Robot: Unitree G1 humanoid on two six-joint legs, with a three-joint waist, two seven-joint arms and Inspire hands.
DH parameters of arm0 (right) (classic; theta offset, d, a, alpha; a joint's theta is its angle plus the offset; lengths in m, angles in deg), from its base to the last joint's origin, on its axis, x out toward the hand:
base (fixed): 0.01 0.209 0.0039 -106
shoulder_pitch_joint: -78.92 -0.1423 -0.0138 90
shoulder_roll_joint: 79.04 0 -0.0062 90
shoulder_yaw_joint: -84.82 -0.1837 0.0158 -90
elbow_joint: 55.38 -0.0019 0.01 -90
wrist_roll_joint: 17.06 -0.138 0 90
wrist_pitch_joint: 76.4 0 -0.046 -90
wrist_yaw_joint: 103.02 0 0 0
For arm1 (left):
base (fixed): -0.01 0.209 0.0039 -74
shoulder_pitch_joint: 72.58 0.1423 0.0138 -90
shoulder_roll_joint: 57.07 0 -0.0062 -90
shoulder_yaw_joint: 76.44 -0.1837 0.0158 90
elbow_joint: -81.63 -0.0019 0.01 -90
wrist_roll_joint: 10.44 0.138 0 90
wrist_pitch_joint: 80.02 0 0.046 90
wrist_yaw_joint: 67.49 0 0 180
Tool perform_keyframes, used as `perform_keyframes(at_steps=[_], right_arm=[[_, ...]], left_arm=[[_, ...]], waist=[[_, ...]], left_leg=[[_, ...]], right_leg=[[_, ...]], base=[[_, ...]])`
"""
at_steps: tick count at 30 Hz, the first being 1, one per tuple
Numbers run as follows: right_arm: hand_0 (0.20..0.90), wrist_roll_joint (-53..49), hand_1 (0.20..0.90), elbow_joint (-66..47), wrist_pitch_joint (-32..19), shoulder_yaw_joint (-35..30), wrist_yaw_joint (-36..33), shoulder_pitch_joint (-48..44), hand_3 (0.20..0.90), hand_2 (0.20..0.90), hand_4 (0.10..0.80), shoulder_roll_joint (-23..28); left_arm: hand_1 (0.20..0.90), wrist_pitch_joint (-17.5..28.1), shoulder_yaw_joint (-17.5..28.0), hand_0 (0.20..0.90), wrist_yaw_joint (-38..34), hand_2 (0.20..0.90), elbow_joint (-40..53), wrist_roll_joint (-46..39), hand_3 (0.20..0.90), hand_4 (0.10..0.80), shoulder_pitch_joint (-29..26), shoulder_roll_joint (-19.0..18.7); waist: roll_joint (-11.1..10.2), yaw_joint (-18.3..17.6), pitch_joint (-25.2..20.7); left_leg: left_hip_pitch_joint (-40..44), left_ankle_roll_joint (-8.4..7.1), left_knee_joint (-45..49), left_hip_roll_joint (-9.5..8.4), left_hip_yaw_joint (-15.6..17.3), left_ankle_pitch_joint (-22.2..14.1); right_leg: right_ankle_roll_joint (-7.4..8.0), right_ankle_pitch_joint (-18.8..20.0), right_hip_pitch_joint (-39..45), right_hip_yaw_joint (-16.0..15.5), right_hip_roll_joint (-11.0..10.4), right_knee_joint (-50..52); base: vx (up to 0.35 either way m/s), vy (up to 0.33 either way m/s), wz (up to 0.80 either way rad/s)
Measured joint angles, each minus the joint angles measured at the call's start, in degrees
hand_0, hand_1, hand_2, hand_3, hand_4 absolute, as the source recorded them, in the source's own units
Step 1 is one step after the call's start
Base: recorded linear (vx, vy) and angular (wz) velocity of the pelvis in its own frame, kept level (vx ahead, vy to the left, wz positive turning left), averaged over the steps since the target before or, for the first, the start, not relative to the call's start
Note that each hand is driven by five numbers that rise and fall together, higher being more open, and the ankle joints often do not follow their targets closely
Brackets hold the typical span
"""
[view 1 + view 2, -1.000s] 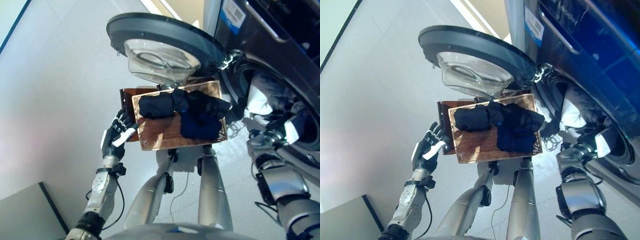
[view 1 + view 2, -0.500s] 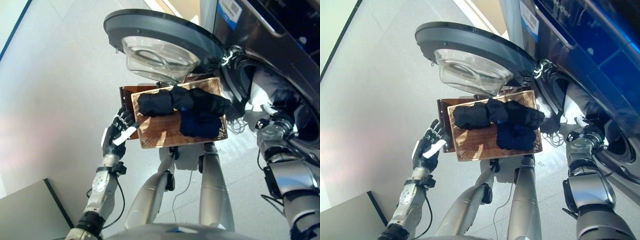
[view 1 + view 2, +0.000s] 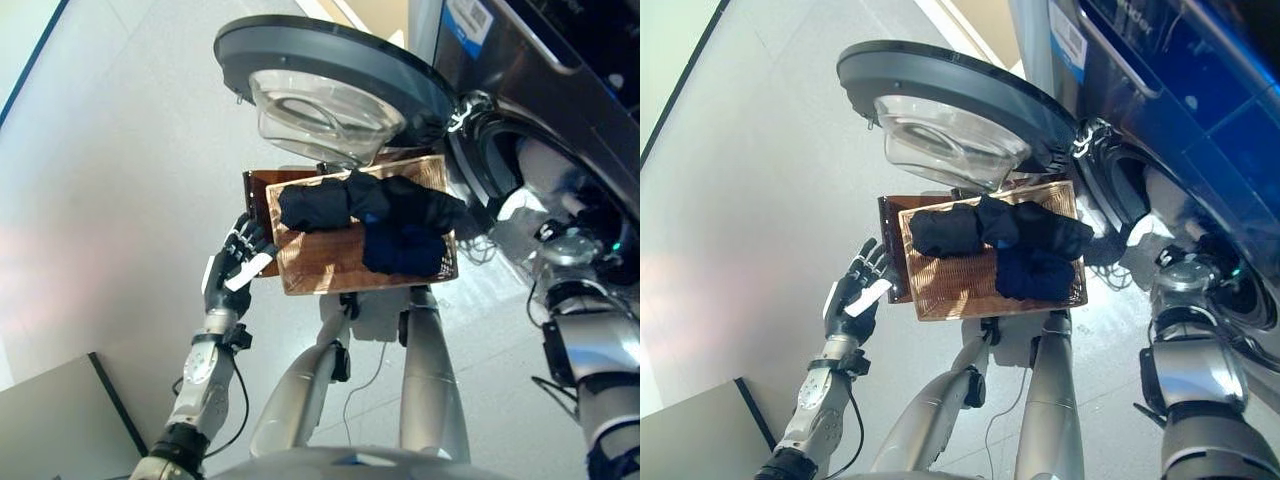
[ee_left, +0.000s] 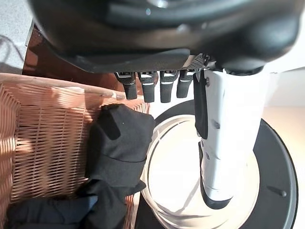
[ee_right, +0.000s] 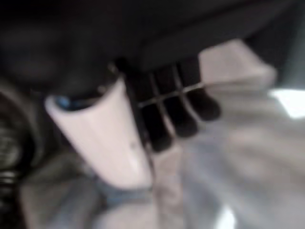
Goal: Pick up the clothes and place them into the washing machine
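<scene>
Hanging just beside the near-left edge of the wicker basket (image 3: 330, 275), the left hand (image 3: 232, 272) had its fingers straight and spread, holding nothing. From that hand the dark clothes (image 3: 370, 215) lay across the basket toward the machine side, their long axis running along the basket's far rim, with a navy piece (image 3: 1032, 273) bunched nearer the robot on the right. They looked soft, rolled and limp, one black roll (image 4: 119, 143) slumped against the basket wall. The right hand was the nearer one. Beyond the basket the round door (image 3: 330, 85) stood open. The right hand (image 5: 167, 114) was inside the washing machine drum (image 3: 1200, 250), its fingers curled against pale grey cloth (image 5: 238, 143); whether it gripped that cloth I could not tell
</scene>
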Motion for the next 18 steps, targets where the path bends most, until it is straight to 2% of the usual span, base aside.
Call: perform_keyframes(at_steps=[4,13,14,15,16,18], right_arm=[[0.2,3.51,0.2,0.2,0.33,0.04,-2.41,-3.17,0.2,0.2,0.3,4.43],[0.2,5.41,0.2,1.17,1.8,0.42,-4.53,-3.59,0.2,0.2,0.3,4.55],[0.538,5.4,0.538,1.19,1.8,0.42,-4.53,-3.62,0.538,0.538,0.541,4.55],[0.691,5.39,0.691,1.2,1.79,0.44,-4.53,-3.62,0.691,0.691,0.651,4.55],[0.9,5.38,0.9,1.44,1.77,0.59,-4.47,-3.64,0.9,0.9,0.8,4.55],[0.9,5.37,0.9,1.82,1.77,0.61,-4.4,-3.74,0.9,0.9,0.8,4.55]], left_arm=[[0.9,-0.01,-0.05,0.9,0.0,0.9,1.43,0.09,0.9,0.8,0.05,-0.21],[0.9,0.0,-0.25,0.9,0.3,0.9,3.56,0.1,0.9,0.8,0.09,-2.29],[0.9,0.0,-0.33,0.9,0.31,0.9,3.57,0.1,0.9,0.8,0.09,-2.28],[0.9,0.0,-0.36,0.9,0.3,0.9,3.56,0.09,0.9,0.8,0.09,-2.27],[0.9,0.0,-0.4,0.9,0.29,0.9,3.57,0.09,0.9,0.8,0.08,-2.27],[0.9,0.0,-0.44,0.9,0.27,0.9,3.56,0.09,0.9,0.8,0.08,-2.24]], waist=[[0.01,0.86,-0.01],[0.07,1.0,-0.04],[0.07,0.99,-0.04],[0.07,1.0,-0.05],[0.07,0.99,-0.05],[0.07,0.98,-0.04]], left_leg=[[0.0,-0.2,0.08,0.07,-0.41,0.14],[-0.01,-0.34,0.06,-0.09,-0.51,0.2],[-0.01,-0.34,0.06,-0.09,-0.52,0.2],[-0.01,-0.34,0.07,-0.09,-0.52,0.21],[-0.01,-0.33,0.09,-0.1,-0.53,0.21],[-0.01,-0.32,0.15,-0.13,-0.54,0.22]], right_leg=[[-0.58,-0.38,-0.12,-0.51,-0.14,0.71],[-0.53,-0.59,-0.35,-0.62,-0.38,1.25],[-0.54,-0.6,-0.35,-0.62,-0.39,1.29],[-0.54,-0.61,-0.36,-0.62,-0.39,1.32],[-0.54,-0.61,-0.35,-0.62,-0.4,1.35],[-0.56,-0.59,-0.35,-0.63,-0.43,1.41]], base=[[0.002,-0.016,0.04],[0.001,-0.003,0.01],[0.0,0.0,0.0],[0.0,0.0,0.0],[0.0,0.0,0.0],[0.0,0.0,0.0]])
